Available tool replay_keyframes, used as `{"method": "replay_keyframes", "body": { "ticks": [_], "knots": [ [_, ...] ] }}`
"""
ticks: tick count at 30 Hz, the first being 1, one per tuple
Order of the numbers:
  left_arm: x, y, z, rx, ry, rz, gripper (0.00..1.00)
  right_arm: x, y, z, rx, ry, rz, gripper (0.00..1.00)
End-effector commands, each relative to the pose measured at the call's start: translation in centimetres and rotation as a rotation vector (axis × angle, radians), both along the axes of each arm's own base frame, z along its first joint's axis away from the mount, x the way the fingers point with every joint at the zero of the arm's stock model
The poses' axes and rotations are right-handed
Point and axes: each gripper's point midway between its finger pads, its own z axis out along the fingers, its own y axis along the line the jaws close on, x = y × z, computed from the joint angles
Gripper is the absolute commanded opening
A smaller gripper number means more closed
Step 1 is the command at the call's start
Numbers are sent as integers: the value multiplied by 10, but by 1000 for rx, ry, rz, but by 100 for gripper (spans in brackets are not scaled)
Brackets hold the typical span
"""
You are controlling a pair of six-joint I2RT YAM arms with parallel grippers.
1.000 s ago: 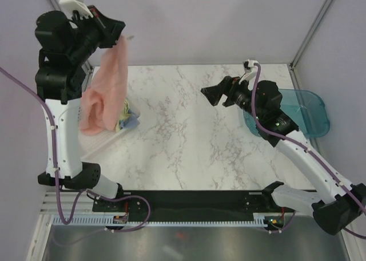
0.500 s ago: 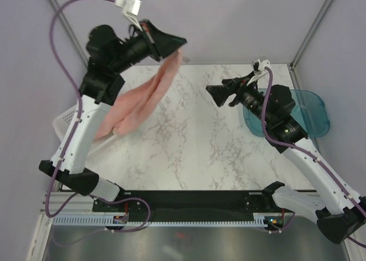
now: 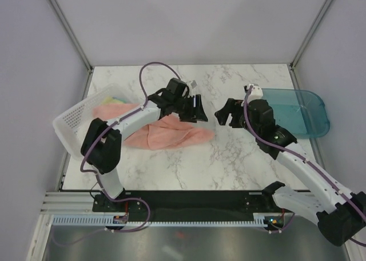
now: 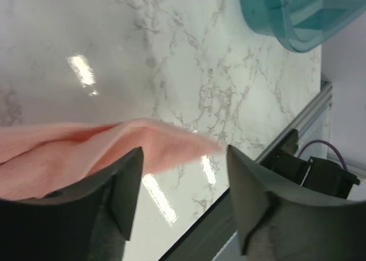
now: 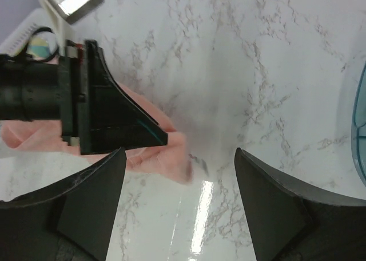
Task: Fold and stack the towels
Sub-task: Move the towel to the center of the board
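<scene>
**Pink towel lies on the bench, both end effectors stand open**

In the view from above, the pink towel (image 3: 171,134) lies flat and crumpled on the marble bench (image 3: 229,158), a little left of the middle of the frame. It is not folded neatly. Its left end reaches the open side of the white basket (image 3: 68,121), which sits tipped at the left edge of the frame. Its right end points toward the middle of the bench. A bit of a yellow and teal towel (image 3: 117,101) peeks out inside the basket.

The left end effector (image 3: 197,111) is low over the right part of the pink towel, just above the middle of the frame. In the left wrist view its two dark fingers (image 4: 123,204) stand apart. The fuzzy edge of the towel shows in the gap between them, with the shiny bench behind it. The fingers are not pinching the cloth.

The right end effector (image 3: 223,115) is just to the right of the left one, close by but not touching it. It faces the left one across a small strip of bare bench. In the right wrist view its fingers (image 5: 86,204) are spread wide with nothing between them. The tip of the pink towel lies on the bench ahead of them, under the black wedge of the left end effector.

The teal tray (image 3: 320,121) sits at the right edge of the frame, well apart from the towel.
</scene>
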Motion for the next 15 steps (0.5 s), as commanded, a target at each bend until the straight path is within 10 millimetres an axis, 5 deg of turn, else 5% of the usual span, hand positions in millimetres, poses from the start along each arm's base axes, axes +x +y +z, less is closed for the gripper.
{"method": "replay_keyframes", "body": {
  "ticks": [1,5,8,9,10,15],
  "knots": [
    [23,33,75,91,-226,69,72,11,2,-12,-46,32,-9,85],
    [19,75,99,202,-330,107,75,16,37,-26,-82,16,204,76],
    [2,86,100,201,-333,107,75,25,57,-58,-110,69,305,70],
    [-3,90,92,210,-320,104,75,26,59,-67,-122,90,313,69],
    [-18,128,48,400,-213,182,70,27,58,-77,-134,119,313,68],
    [-63,160,-16,461,-48,273,65,26,48,-129,-237,227,314,57]
  ]
}}
